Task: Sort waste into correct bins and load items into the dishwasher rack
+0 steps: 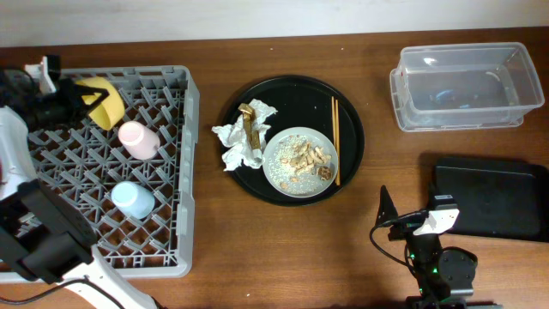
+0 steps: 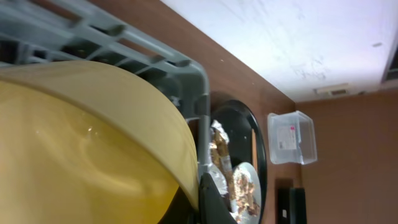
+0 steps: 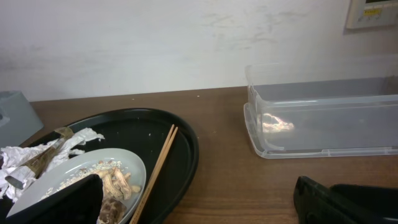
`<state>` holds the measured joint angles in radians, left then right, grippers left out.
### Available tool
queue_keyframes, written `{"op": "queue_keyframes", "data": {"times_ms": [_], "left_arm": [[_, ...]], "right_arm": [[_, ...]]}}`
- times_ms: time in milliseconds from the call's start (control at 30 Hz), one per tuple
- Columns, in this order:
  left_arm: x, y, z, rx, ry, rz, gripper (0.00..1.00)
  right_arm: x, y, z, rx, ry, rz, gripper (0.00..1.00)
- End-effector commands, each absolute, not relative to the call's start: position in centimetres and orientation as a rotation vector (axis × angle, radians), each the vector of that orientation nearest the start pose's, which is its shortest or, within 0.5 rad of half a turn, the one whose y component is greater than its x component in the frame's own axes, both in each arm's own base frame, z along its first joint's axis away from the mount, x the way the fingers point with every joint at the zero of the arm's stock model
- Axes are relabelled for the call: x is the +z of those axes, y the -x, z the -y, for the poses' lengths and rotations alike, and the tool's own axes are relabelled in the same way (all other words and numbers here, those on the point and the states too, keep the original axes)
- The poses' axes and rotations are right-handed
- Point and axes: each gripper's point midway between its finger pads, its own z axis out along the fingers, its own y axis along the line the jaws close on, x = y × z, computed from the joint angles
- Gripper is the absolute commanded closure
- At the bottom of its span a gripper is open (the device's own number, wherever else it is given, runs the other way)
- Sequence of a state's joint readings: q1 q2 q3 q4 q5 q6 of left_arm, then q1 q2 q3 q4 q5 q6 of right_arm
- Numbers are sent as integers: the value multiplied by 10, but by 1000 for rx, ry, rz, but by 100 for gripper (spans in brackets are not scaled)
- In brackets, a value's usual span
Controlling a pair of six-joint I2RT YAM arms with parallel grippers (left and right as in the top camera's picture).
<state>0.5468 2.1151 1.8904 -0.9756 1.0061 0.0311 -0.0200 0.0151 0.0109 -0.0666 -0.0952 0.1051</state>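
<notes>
My left gripper (image 1: 64, 101) is shut on the rim of the yellow bowl (image 1: 99, 99), held tilted over the back middle of the grey dishwasher rack (image 1: 184, 172). The bowl fills the lower left of the left wrist view (image 2: 81, 143). A pink cup (image 1: 137, 139) and a light-blue cup (image 1: 133, 199) lie in the rack. White napkins (image 1: 238, 144) and a brown-gold wrapper (image 1: 250, 124) lie beside the speckled plate (image 1: 283, 176) of food scraps (image 1: 304, 159). Chopsticks (image 1: 335, 142) lie at its right. My right gripper (image 1: 403, 216) is open and empty over the table, right of the plate (image 3: 74, 174).
The plate, napkins and chopsticks (image 3: 155, 168) sit on a round black tray (image 1: 352, 112). The clear tub (image 1: 463, 116) stands at the back right, and also shows in the right wrist view (image 3: 323, 118). The flat black container (image 1: 489, 197) lies in front of it.
</notes>
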Motion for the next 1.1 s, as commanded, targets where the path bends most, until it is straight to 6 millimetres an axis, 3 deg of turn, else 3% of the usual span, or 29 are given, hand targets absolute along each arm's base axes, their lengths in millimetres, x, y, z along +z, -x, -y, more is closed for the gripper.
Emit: {"op": "queue_keyframes", "data": {"times_ms": [0, 133, 300, 500, 533, 567, 600, 667, 800, 867, 967, 1000, 1067], "left_arm": [[166, -478, -135, -1083, 383, -2288, 100], [151, -483, -135, -1159, 383, -2259, 100], [170, -489, -127, -1287, 322, -2142, 100], [153, -474, -160, -1246, 569, -2201, 99], [153, -470, -164, -1252, 594, -2202, 95], [152, -466, -167, -1259, 622, -2202, 84], [149, -460, -171, -1267, 667, -2212, 59], [140, -449, -178, -1239, 766, -2262, 50], [120, -422, -191, -1083, 964, -2428, 48], [126, -413, -195, -1026, 1007, -2479, 48], [158, -405, -197, -968, 1031, -2505, 49], [177, -395, -202, -868, 1102, -2534, 49], [195, -383, -208, -748, 1148, -2564, 48]], "right_arm": [[156, -246, -9, 136, -44, -1650, 2], [156, -246, -9, 136, -44, -1650, 2], [156, -246, -9, 136, -44, -1650, 2], [156, -246, -9, 136, -44, -1650, 2], [156, -246, -9, 136, -44, -1650, 2], [156, -246, -9, 136, -44, -1650, 2], [156, -246, -9, 136, -44, -1650, 2], [156, -246, -9, 136, -44, -1650, 2], [156, -246, -9, 136, -44, -1650, 2], [156, -246, -9, 136, -44, -1650, 2], [156, -246, -9, 136, -44, -1650, 2], [156, -246, -9, 136, -44, -1650, 2], [156, -246, -9, 136, -44, -1650, 1]]}}
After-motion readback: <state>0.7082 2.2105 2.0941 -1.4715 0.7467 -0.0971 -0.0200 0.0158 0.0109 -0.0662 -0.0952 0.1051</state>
